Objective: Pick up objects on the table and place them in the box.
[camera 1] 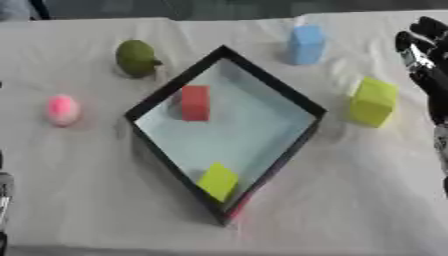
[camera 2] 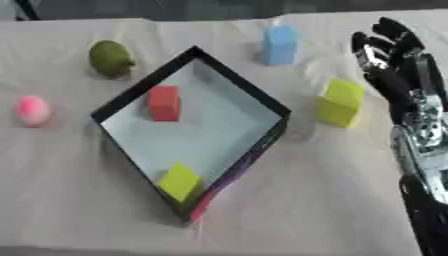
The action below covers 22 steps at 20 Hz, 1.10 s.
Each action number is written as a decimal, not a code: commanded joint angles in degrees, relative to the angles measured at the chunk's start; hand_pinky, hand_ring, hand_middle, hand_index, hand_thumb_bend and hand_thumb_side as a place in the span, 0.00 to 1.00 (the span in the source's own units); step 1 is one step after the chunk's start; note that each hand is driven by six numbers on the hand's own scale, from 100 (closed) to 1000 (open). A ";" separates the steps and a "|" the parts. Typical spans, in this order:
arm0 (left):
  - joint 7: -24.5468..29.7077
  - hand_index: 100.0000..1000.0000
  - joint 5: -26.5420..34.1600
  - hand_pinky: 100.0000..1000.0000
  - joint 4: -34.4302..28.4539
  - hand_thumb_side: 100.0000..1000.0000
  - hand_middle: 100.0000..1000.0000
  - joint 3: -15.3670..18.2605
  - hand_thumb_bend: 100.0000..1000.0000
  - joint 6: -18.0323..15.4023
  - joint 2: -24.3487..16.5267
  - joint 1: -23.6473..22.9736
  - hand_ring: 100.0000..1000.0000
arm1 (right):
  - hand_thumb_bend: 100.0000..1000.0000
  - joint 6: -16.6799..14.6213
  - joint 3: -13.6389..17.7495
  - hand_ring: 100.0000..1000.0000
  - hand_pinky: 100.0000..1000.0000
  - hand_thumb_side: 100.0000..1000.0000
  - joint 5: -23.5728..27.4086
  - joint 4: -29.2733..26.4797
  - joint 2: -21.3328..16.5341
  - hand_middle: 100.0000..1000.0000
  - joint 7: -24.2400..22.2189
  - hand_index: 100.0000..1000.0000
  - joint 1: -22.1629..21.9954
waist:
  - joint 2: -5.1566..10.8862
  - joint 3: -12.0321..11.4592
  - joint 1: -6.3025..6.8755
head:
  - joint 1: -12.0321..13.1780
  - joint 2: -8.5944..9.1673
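Right hand (camera 2: 391,60), fingers straight and holding nothing, hovers beside the boxy yellow-green block (camera 2: 339,102).

From my station I am seeing the counter (camera 1: 367,200) lying under a pale cloth (camera 2: 332,200) — off-white, covering the whole working surface from edge to edge. The cloth is showing soft creases, one running back from the far middle toward the rear edge, and it is dipping into shadow along the near edge. Beyond the rear edge a dark strip of background (camera 1: 219,7) is running across the top of both views — I cannot tell what it is. At the far left corner something dark and blue (camera 1: 26,7) is poking into view, too blurred for me to name.
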<state>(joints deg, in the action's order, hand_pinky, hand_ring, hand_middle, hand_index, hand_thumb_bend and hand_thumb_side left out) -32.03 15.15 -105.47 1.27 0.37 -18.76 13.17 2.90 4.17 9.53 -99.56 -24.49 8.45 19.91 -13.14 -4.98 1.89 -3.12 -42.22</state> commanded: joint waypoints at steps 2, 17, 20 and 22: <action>-0.36 0.82 0.29 0.76 -0.60 0.60 0.78 0.71 0.26 0.05 -2.02 0.08 0.82 | 0.30 1.97 -0.76 0.88 0.89 0.32 1.71 -1.52 -9.06 0.84 -1.71 0.87 1.90 | 1.19 0.50 -1.35 | 0.01 0.68; -0.11 0.82 -0.10 0.76 -0.44 0.60 0.78 0.48 0.26 0.35 -3.41 -0.45 0.82 | 0.49 13.96 -14.07 0.89 0.88 0.36 6.29 -5.47 -42.36 0.85 -19.50 0.89 8.07 | 1.64 0.45 -2.86 | -1.08 0.98; 0.08 0.82 -0.10 0.76 -0.45 0.60 0.78 0.31 0.26 0.42 -3.50 -0.37 0.82 | 0.54 14.84 -16.70 0.90 0.88 0.36 4.12 -5.81 -45.59 0.86 -26.34 0.89 8.86 | 1.62 0.21 -2.98 | -1.49 1.10; 0.19 0.82 -0.11 0.76 -0.47 0.60 0.78 0.22 0.26 0.45 -3.55 -0.32 0.82 | 0.57 14.97 -18.44 0.90 0.88 0.35 1.48 -5.43 -46.80 0.86 -31.07 0.90 9.42 | 1.59 0.08 -3.05 | -1.67 1.12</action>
<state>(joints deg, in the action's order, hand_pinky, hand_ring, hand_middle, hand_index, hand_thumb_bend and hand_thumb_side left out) -32.05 15.13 -105.41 1.50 0.84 -20.65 12.35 17.72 -13.98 12.37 -104.53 -68.04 -20.08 28.49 -13.13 -4.86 -0.45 -4.55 -41.71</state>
